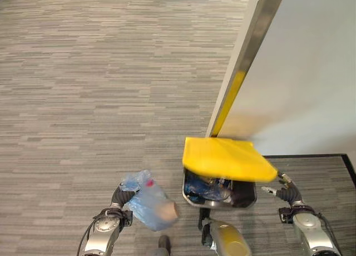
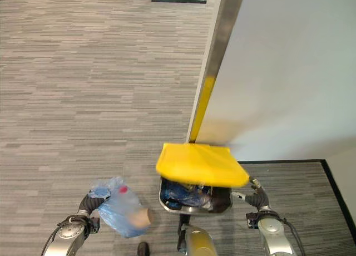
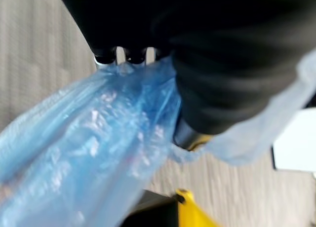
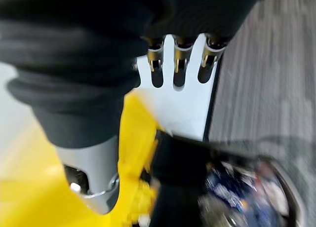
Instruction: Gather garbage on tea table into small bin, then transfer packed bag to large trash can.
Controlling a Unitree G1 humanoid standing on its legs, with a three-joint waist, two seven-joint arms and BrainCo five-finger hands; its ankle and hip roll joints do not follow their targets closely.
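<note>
A blue bag [image 1: 149, 205] is gripped by the left hand [image 1: 123, 194] at 9 o'clock of the trash can [image 1: 222, 192], whose yellow lid [image 1: 225, 158] is raised; the right hand [image 1: 285, 188] is held open at 3 o'clock.

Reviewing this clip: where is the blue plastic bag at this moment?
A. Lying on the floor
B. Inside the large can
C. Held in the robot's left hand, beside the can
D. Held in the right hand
C: the left hand grips the blue bag, left of the open yellow-lidded trash can.
</note>
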